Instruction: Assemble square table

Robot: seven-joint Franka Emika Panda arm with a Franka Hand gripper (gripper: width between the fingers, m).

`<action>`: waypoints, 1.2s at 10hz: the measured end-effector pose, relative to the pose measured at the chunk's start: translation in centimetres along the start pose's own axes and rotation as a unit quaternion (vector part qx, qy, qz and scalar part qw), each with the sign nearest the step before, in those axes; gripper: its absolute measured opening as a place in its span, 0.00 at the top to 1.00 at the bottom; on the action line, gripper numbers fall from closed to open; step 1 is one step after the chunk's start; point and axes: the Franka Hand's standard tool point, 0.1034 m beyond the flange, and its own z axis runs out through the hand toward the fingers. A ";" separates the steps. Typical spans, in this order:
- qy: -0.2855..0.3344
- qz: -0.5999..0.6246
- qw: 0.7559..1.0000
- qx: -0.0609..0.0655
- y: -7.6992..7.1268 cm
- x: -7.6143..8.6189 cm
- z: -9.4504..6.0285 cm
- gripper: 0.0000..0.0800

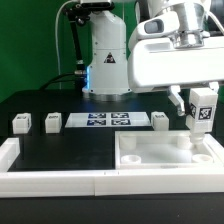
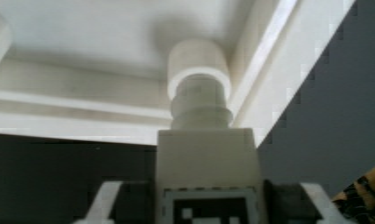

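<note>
Exterior view: I see square table slab (image 1: 150, 156) flat on black surface (image 1: 70, 146). Over slab's far corner, gripper (image 1: 199, 97) grasping one leg block (image 1: 202, 116) upright. Three more leg blocks (image 1: 52, 122) stand farther back than slab, marker board (image 1: 105, 121) among them.

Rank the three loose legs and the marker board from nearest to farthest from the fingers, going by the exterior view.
1. Right leg, on the exterior view's right of the board, nearest the fingers gripping the held leg.
2. Marker board, centre.
3. Inner left leg, on the board's left.
4. Far-left leg, by the left edge.
</note>
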 end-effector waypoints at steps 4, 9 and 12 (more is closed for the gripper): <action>0.000 0.002 1.000 0.000 0.0 0.1 0.0 0.64; -0.003 0.005 1.000 0.001 0.0 0.2 1.9 0.64; 0.004 0.005 1.000 -0.002 -0.1 -0.7 2.9 0.64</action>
